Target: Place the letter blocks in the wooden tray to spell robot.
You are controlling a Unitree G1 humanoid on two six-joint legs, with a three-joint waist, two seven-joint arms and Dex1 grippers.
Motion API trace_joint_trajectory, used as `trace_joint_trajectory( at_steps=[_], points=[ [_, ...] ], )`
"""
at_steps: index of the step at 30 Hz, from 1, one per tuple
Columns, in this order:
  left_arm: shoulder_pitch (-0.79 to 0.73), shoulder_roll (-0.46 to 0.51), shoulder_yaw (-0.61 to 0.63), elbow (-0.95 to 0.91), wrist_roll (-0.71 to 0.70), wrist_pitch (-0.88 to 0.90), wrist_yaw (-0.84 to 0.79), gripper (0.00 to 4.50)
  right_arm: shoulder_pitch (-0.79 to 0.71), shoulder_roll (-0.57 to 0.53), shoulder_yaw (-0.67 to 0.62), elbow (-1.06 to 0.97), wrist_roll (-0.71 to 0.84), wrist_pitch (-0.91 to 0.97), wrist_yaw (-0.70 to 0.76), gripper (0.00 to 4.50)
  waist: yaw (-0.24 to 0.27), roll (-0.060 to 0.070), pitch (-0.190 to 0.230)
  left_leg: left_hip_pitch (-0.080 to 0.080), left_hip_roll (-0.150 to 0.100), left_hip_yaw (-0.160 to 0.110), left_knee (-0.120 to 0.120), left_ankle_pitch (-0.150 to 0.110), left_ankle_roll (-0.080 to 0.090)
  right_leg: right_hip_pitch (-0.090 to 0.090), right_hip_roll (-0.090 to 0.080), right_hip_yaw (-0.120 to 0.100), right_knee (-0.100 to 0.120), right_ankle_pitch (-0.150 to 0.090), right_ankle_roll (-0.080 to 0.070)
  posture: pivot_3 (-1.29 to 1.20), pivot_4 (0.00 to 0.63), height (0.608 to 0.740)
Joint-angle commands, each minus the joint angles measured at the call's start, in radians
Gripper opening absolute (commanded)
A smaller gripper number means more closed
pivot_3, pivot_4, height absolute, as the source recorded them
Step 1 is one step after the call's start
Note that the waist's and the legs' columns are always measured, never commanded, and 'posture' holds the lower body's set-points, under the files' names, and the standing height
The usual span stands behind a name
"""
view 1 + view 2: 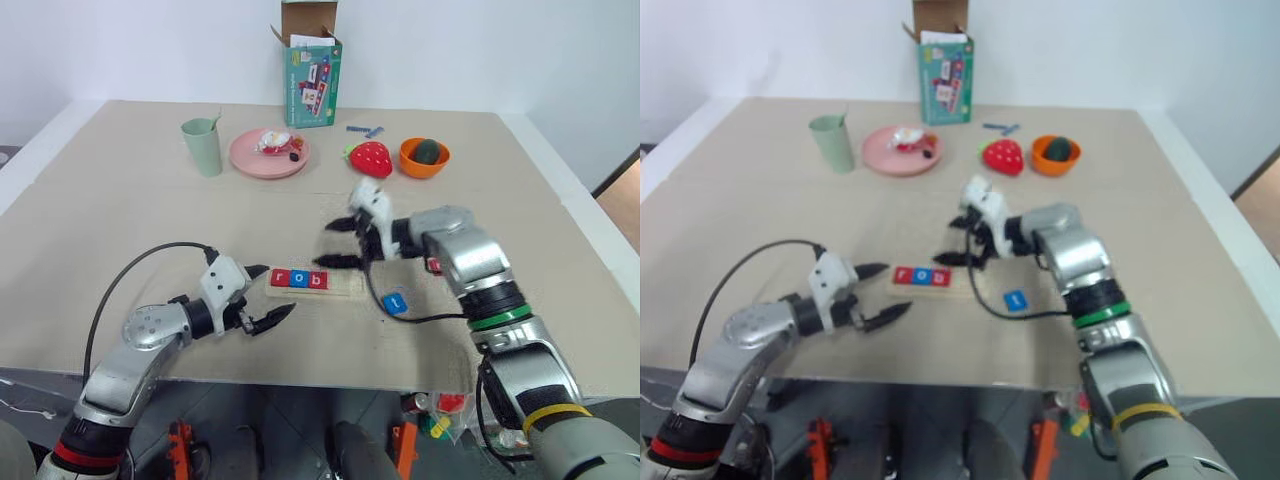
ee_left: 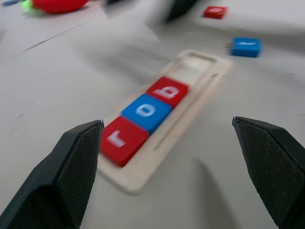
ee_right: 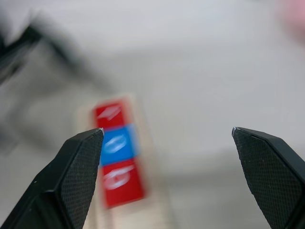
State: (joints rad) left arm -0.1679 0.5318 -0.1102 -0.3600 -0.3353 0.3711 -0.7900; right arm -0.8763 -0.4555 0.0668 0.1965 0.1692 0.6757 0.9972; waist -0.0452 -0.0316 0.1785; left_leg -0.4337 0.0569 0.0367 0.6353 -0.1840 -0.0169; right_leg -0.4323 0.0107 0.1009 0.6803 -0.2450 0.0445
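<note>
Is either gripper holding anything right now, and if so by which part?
Nothing is held. The left gripper and the right gripper are both open and empty, near the long pale wooden tray.

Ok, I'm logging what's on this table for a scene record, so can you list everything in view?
Pale wooden tray: one, near the table's front edge, between the grippers.
Square letter blocks in the tray: three, red, blue, red, filling its left part.
Loose blue letter block: one, on the table right of the tray.
Loose red letter block: one, beyond the blue one.
Green cup: one, far left.
Round pink plate: one, beside the cup, small items on it.
Teal cardboard box: one, open, at the back.
Red toy strawberry: one.
Orange bowl: one, dark item inside.
Left gripper: open.
Right gripper: open, above the tray.
</note>
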Motion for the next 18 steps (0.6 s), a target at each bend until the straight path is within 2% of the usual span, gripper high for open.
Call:
trace_joint_trajectory(
  at_steps=[1,4,9,13,18],
  points=[
    [-0.009,0.025,-0.015,-0.083,-0.030,0.030,-0.034,4.50,0.100,-0.026,-0.183,-0.164,-0.018,0.056,-0.246,4.47,0.003,-0.001,-0.001,-0.002,0.000,0.000,0.000,0.000,0.000,-0.002,0.000,0.000,0.000,0.000,0.000,0.00,0.150,0.740],
    [-0.021,0.025,-0.020,-0.093,-0.032,0.045,-0.033,4.50,0.258,0.013,-0.264,-0.356,-0.077,0.107,-0.457,4.47,0.002,-0.002,-0.001,-0.004,-0.001,-0.001,0.000,-0.001,-0.001,-0.003,0.000,-0.001,0.000,-0.001,0.000,0.00,0.150,0.740],
    [-0.041,0.024,-0.036,-0.073,-0.020,0.042,-0.036,4.50,0.453,0.090,-0.307,-0.549,-0.092,0.159,-0.624,4.47,-0.011,-0.001,-0.001,-0.004,0.000,0.000,-0.001,-0.001,-0.002,-0.007,0.002,0.003,0.002,-0.001,0.000,0.00,0.150,0.740],
    [-0.051,0.023,-0.042,-0.060,-0.016,0.039,-0.036,4.50,0.518,0.122,-0.318,-0.573,-0.082,0.166,-0.685,4.47,-0.014,-0.001,-0.001,-0.003,0.000,0.000,-0.001,0.001,-0.003,-0.006,0.002,0.002,0.002,0.001,0.000,0.00,0.150,0.740],
    [-0.063,0.030,-0.061,-0.041,0.010,0.028,-0.047,4.50,0.576,0.149,-0.335,-0.502,-0.069,0.140,-0.724,4.47,-0.014,-0.001,-0.001,-0.003,-0.001,0.000,0.002,0.003,-0.002,-0.004,0.001,0.003,0.001,0.001,-0.002,0.00,0.150,0.740]
  ],
)
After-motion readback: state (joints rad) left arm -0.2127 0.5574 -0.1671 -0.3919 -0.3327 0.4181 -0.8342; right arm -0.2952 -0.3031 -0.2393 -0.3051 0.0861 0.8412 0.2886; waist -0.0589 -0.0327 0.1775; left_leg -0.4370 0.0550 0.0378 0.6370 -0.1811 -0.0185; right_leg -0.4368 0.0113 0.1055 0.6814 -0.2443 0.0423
